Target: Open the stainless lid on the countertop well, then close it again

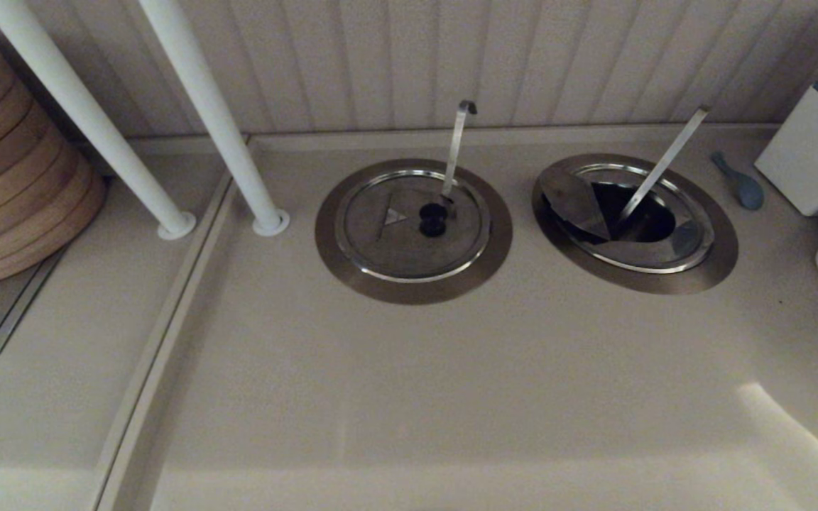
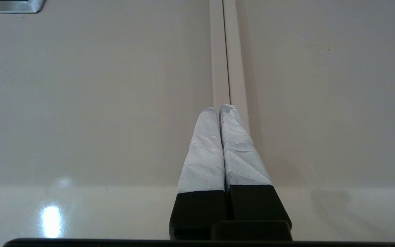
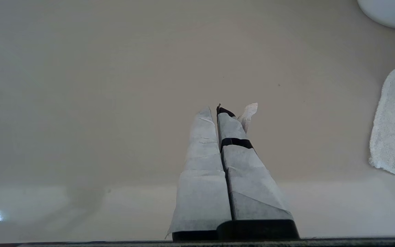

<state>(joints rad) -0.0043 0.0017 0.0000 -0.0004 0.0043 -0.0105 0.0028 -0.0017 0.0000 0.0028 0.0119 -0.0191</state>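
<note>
In the head view, the stainless lid (image 1: 647,254) lies on the right-hand countertop well (image 1: 647,221). Its wedge flap (image 1: 578,202) is folded up, baring the dark cavity. A straight flat-ended utensil handle (image 1: 664,165) leans out of the opening, and a wide steel collar (image 1: 718,266) rings it. No black knob shows on this lid. Neither arm appears in the head view. My left gripper (image 2: 218,107) is shut on nothing above a countertop seam (image 2: 225,51). My right gripper (image 3: 214,109) is shut on nothing over bare counter.
A second well's closed lid (image 1: 412,227), with black knob and hook-tipped handle (image 1: 457,145), sits to the left. Bamboo steamers (image 1: 11,163) and two white poles (image 1: 217,113) stand far left. A blue spoon (image 1: 739,184), white box (image 1: 806,160) and white towel (image 3: 394,123) lie right.
</note>
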